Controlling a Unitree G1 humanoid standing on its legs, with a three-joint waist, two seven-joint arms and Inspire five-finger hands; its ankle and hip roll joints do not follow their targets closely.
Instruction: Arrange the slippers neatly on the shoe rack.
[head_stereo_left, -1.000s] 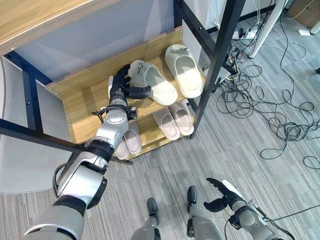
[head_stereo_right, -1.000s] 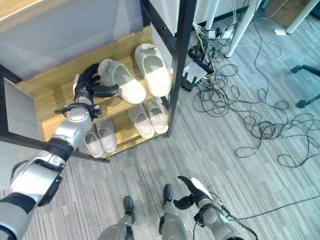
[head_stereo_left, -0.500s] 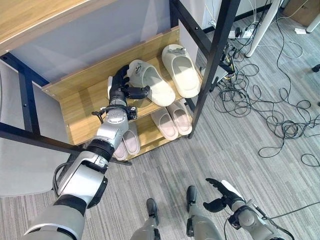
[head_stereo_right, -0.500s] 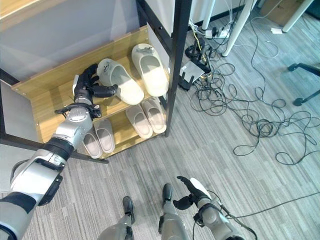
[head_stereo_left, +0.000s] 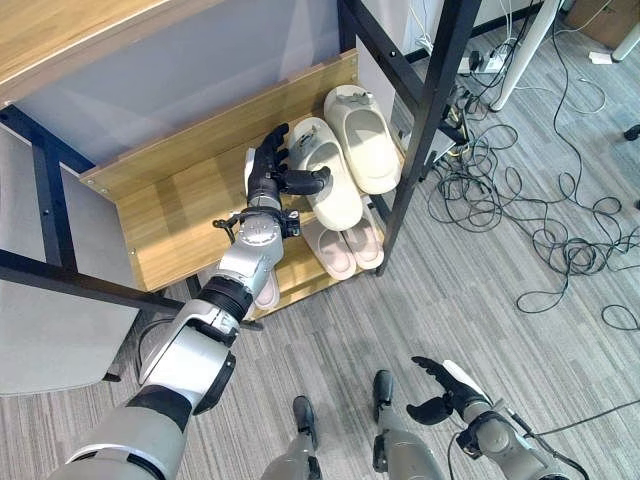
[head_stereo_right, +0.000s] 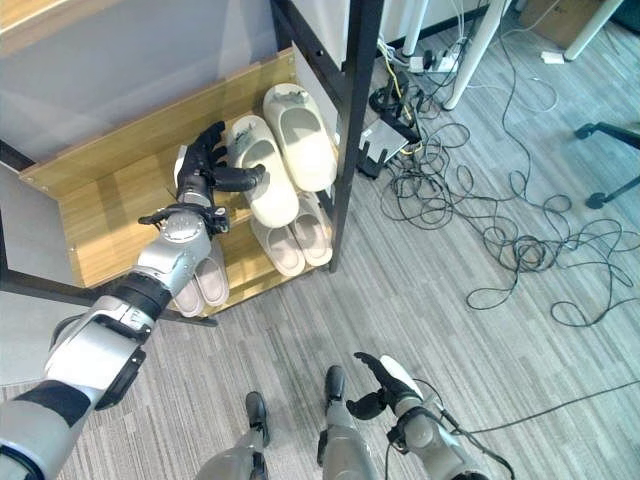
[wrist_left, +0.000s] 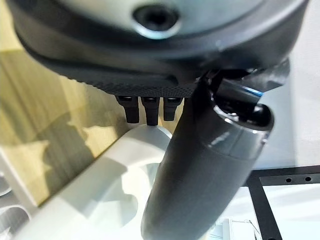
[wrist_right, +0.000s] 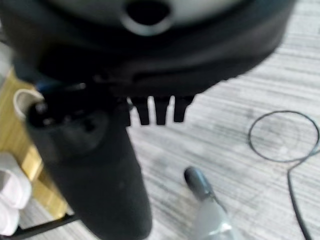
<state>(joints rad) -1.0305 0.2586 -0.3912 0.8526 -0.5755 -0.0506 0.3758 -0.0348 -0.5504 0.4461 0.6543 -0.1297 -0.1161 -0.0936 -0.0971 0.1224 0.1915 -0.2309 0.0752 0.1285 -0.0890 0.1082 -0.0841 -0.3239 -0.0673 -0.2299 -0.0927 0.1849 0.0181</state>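
Left eye view: left hand (head_stereo_left: 272, 180) has straight fingers and thumb pressed on the near cream slipper (head_stereo_left: 325, 178) on the shoe rack (head_stereo_left: 180, 215), likely nudging it beside its mate (head_stereo_left: 362, 139). Right hand (head_stereo_left: 447, 392) hangs idle near the floor, fingers loosely relaxed, holding nothing.

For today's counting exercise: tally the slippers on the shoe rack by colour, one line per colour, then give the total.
Cream slippers, upper shelf: 2, one free and one under the left hand
Pale pink slippers, lower shelf: 4, one pair at the right and one partly behind the left arm
Total: 6
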